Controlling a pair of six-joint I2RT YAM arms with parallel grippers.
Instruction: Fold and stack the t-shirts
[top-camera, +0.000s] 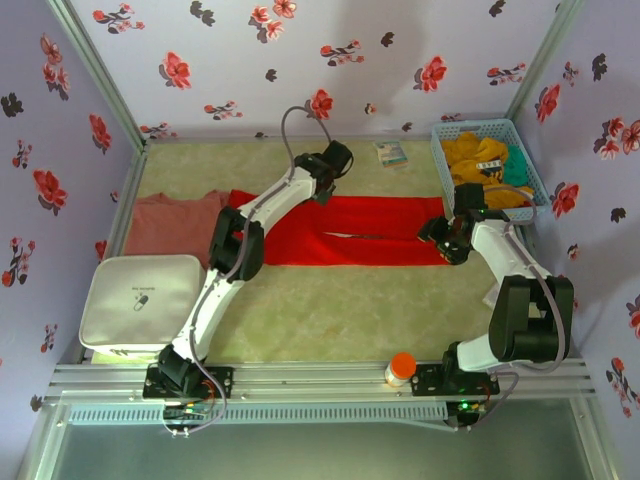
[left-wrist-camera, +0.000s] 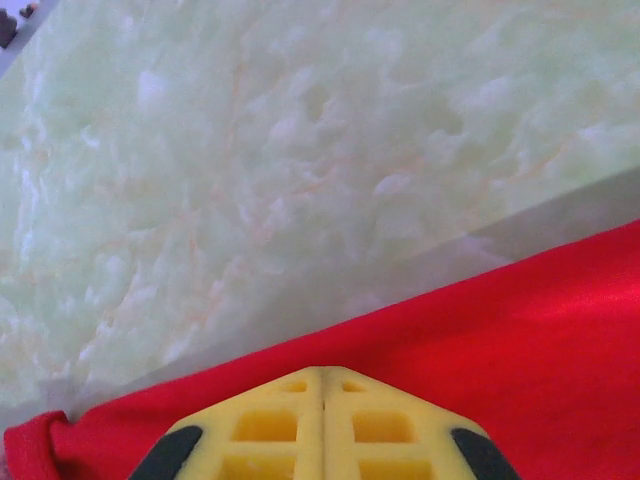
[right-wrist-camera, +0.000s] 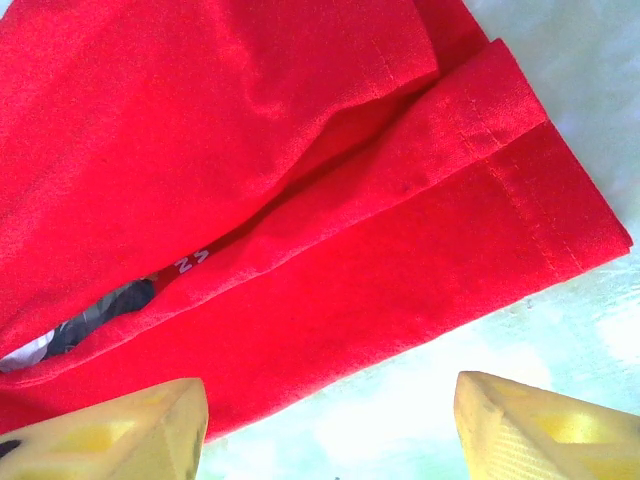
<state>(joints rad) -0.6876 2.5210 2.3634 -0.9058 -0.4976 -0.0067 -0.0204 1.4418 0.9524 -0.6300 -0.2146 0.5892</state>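
Top external view, for orientation: find the red t-shirt (top-camera: 380, 232) laid as a long band from left to right across the tabletop (top-camera: 350, 320), nearer to the far edge than to the near edge. Find the salmon-pink t-shirt (top-camera: 175, 222) just beside its left end, along the left edge.

Note both long sides of the red one turned in toward the middle, with a little of the white print (right-wrist-camera: 188, 263) showing in the gap between them. Judge the step in hand, probably, as the cross fold: one end of the band carried over the other.

Read the left jaws as pressed together, low over the far edge of the red band. See from the left wrist view that no cloth is caught between them. Read the right jaws as spread wide and holding nothing, over bare tabletop just beside the near corner of the right end.

For a good fold:
- Bring the right jaws onto the stitched hem (right-wrist-camera: 520, 190) and take all layers, not only the top flap.
- Lift low and carry both corners at the same pace, so the turned-in sides do not fall open.
- Expect soft cloth to sag and slip.
- Lay edge on edge, and let go only when flat.
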